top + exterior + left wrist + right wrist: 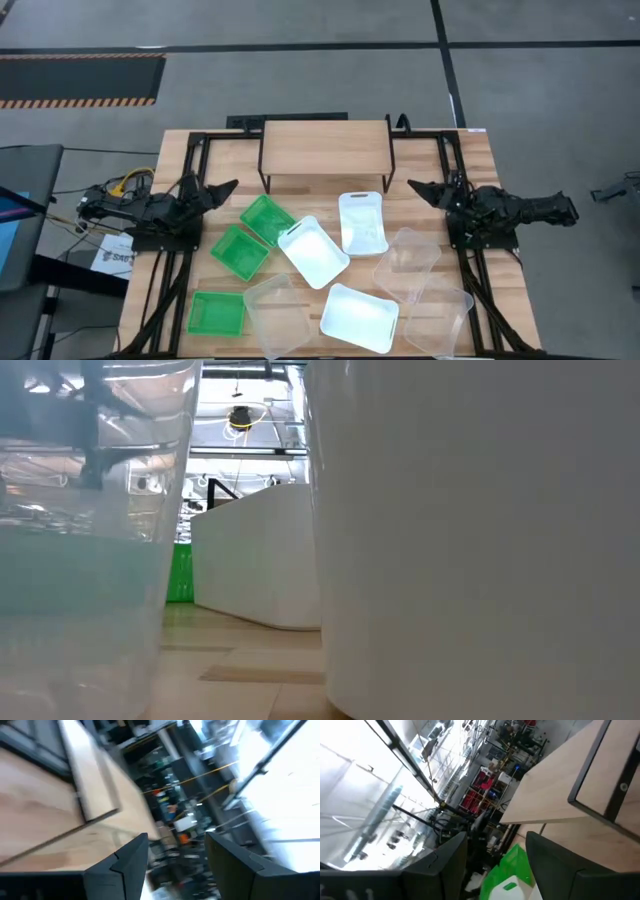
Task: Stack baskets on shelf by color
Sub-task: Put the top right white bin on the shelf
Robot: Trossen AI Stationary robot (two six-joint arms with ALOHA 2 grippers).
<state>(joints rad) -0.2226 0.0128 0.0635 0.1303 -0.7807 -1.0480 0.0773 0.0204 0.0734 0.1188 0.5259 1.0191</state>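
The shelf (325,145), a low riser with a wooden top on black legs, stands at the table's far middle with nothing on it. Three green baskets (267,218) (240,250) (216,312) rest on their bottoms left of centre. Three white baskets (362,222) (313,252) (358,318) and three clear ones (407,262) (278,315) (438,318) lie scattered in the middle and to the right. My left gripper (225,190) is open and empty, left of the shelf. My right gripper (420,188) is open and empty, right of the shelf. Both hover above the table.
Black frame rails (190,160) run along the table's left and right sides under the arms. The low view is blocked close up by a clear basket (90,540) and a white basket (470,540). The right wrist view shows a green basket (507,867) below the shelf top (560,785).
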